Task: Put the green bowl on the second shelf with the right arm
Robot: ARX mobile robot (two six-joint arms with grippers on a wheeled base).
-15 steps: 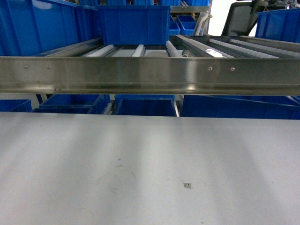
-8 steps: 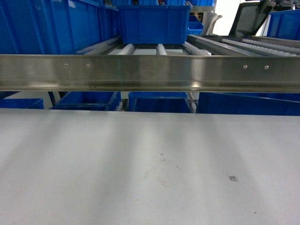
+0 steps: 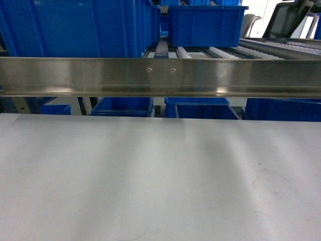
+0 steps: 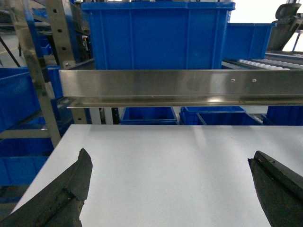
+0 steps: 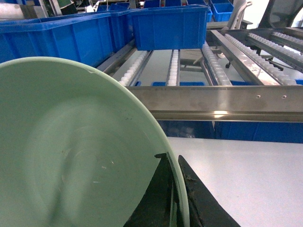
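Observation:
The pale green bowl (image 5: 71, 151) fills the left of the right wrist view, held up above the table edge. My right gripper (image 5: 172, 158) is shut on its rim, one black finger inside and one outside. Beyond it runs the second shelf (image 5: 222, 101), a steel front bar with white roller rails (image 5: 174, 66) behind. In the left wrist view my left gripper (image 4: 170, 156) stands open over the white tabletop, nothing between its fingers. The head view shows the shelf bar (image 3: 160, 75) but neither bowl nor grippers.
A blue crate (image 5: 170, 28) sits at the back of the roller lane, and long blue crates (image 5: 57, 38) line its left side. More crates (image 3: 200, 108) stand under the shelf. The grey-white table (image 3: 150, 175) lies in front of the rack. A rack upright (image 4: 35, 80) stands left.
In the head view the rack, the blue crate on the rollers and the table marks have slid to the right; the view has shifted leftward along the shelf.

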